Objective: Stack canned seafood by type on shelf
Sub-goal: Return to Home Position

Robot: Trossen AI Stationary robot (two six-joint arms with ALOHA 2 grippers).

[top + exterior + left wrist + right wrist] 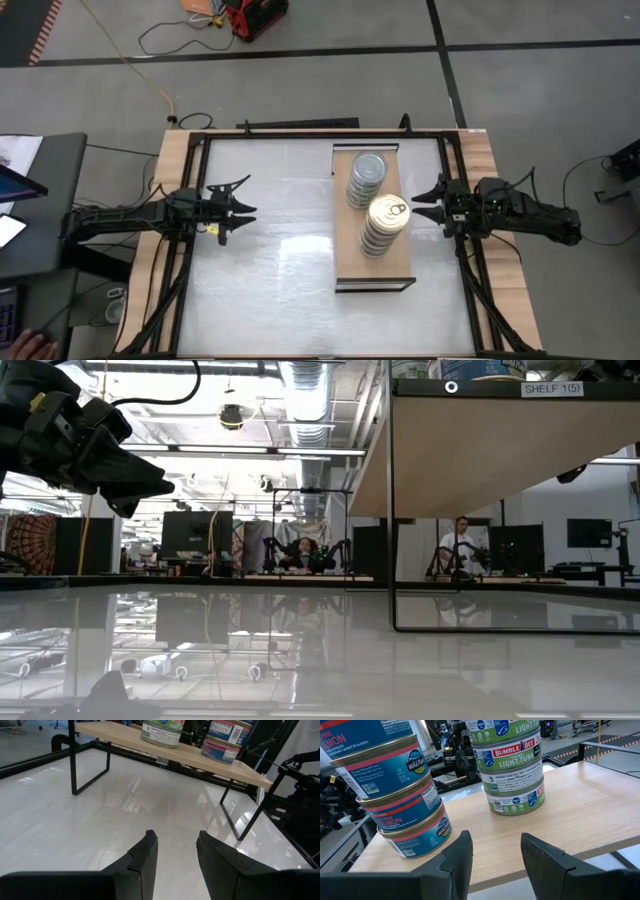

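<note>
The shelf [350, 262], a light-wood board on thin dark legs, stands right of the table's middle. Two stacks of canned seafood rest on it. The green-labelled tuna tins with a silver lid on top [368, 178] [511, 767] are at the far side. The blue-and-red salmon tins with a gold pull-tab lid on top [386, 222] [400, 795] are at the near side. My right gripper [418, 200] [496, 842] hovers open at the shelf's right edge, level with the stacks. My left gripper [248, 199] [176, 840] hangs open over the bare tabletop left of the shelf.
Bare white tabletop [280, 270] lies between my left gripper and the shelf, and runs on under the board [150, 800]. A black rail frame [470, 290] borders the table. Beyond the table, people sit at other stations [462, 545].
</note>
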